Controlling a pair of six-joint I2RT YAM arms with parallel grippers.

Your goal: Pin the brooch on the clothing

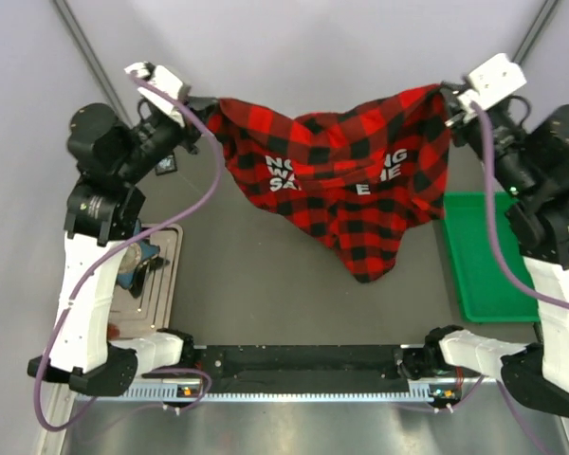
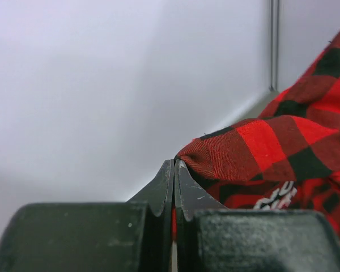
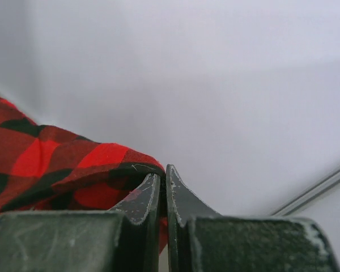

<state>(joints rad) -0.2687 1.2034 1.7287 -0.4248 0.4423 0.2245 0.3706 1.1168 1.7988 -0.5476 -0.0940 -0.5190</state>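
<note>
Over the far half of the table (image 1: 247, 275), the clothing (image 1: 360, 161) hangs stretched between two fully closed claws. The left claw (image 2: 174, 165) pinches one top corner and the right claw (image 3: 163, 170) the other. Judging by the sag, lowering both evenly should lay the chest flat for pinning. The brooch cannot be made out. The left arm (image 1: 85, 284) covers much of the tray (image 1: 166, 275) by the left edge.
</note>
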